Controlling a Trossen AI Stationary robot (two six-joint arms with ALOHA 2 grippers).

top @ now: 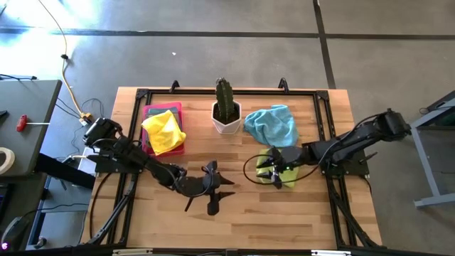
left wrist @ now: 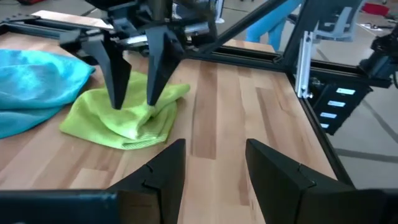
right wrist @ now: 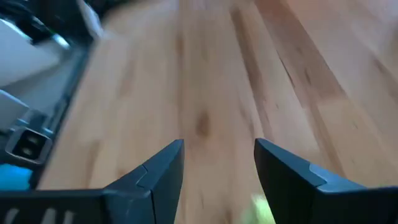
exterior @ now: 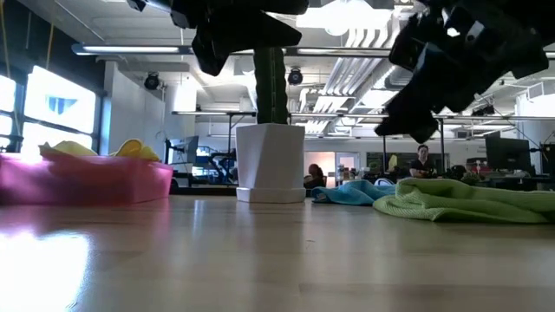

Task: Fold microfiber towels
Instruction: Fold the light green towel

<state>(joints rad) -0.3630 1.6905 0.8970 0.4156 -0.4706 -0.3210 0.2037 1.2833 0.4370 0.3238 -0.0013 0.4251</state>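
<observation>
Right gripper [top: 276, 173] sits over the crumpled lime green towel [top: 274, 173] on the right half of the wooden table [top: 284, 220]; fingers [left wrist: 116, 74] spread apart, pointing down, tips well above the cloth, nothing pinched between them as far as the left wrist view shows. Left gripper [top: 217, 188] hangs over bare wood near table centre, fingers apart, holding nothing.

Light blue towel [top: 272, 124] lies bunched just behind the green one, edges touching, beside the potted cactus [top: 227, 108]. Yellow towel [top: 164, 131] is heaped in the pink tray [top: 151, 111] at the back left, a grey cloth [top: 147, 140] under it.
</observation>
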